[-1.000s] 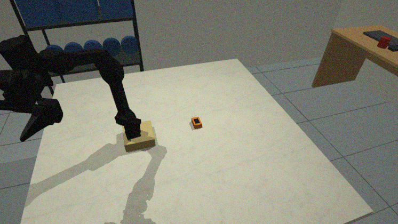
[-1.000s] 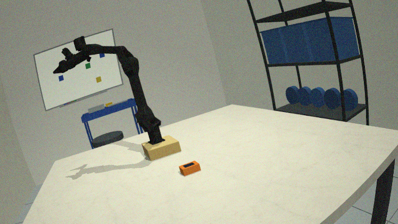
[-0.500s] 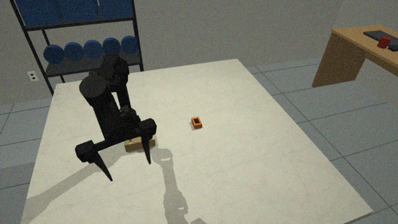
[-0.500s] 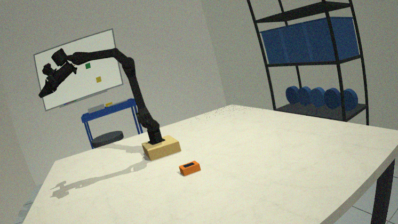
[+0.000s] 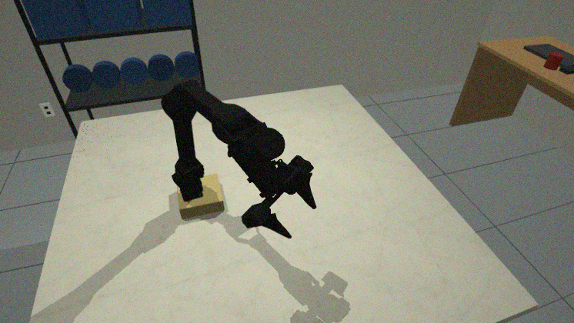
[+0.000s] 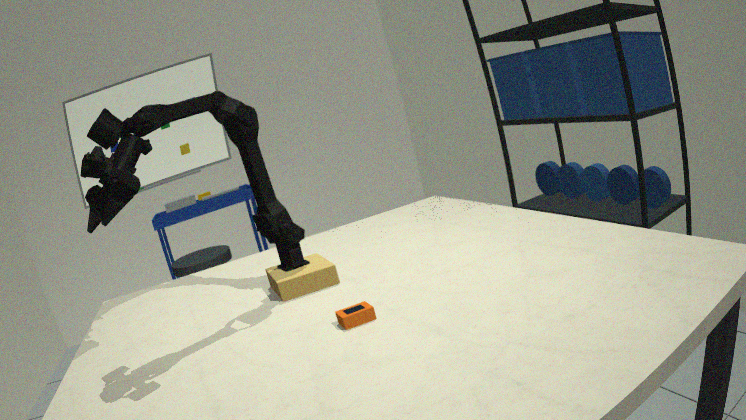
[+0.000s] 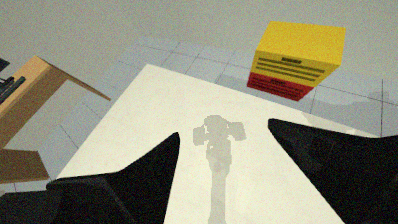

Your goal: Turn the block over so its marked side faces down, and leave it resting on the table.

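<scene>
Arm (image 5: 225, 120) rises from base, elbow high, forearm angled down toward 5 o'clock. Gripper (image 5: 297, 212) high above worktop, jaws spread wide, nothing between.

table top (image 6: 469, 313): matt off-white, smooth, faintly mottled
arm (image 6: 250, 151): matt black, looks like plastic
gripper (image 5: 295, 218): same matt black finish
base, under arm (image 6: 302, 279): matt tan, looks like wood
block, beside base (image 6: 355, 315): matt orange, dark top panel
shelf frame, behind table (image 6: 673, 130): thin dark metal
</scene>
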